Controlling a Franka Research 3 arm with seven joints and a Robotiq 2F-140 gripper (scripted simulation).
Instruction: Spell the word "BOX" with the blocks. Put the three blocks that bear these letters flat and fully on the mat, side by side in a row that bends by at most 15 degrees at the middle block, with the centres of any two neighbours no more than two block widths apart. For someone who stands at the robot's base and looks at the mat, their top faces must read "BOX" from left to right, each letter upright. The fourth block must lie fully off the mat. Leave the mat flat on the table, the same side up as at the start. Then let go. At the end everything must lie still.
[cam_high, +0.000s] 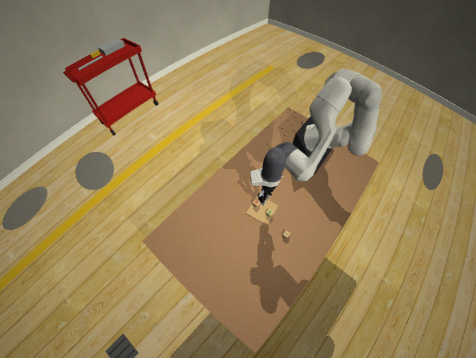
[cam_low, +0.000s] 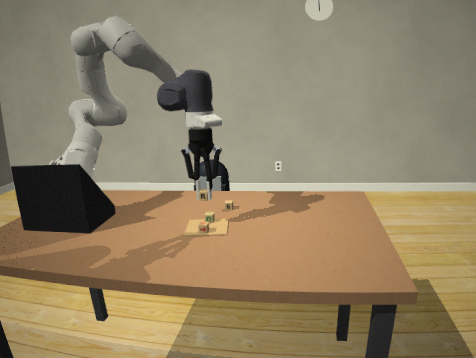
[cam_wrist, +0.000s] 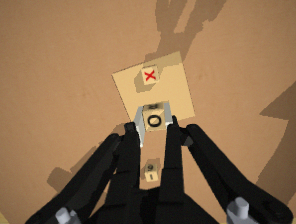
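With the X block and a green-lettered block on the mat and a fourth off it, the gripper grips the O block aloft, not yet placed

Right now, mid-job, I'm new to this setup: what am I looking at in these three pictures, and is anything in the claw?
The white jointed machine is a single robot arm, ending in a black two-finger gripper. One picture looks down from the ceiling, one looks across the table from the side, and one is a camera on the wrist looking down past the fingers.

On the table lies a small tan mat. Two letter blocks sit on it: the X block and a green-lettered block. A fourth block sits off the mat on the bare table.

The gripper is shut on the O block and holds it in the air just above the mat's edge.
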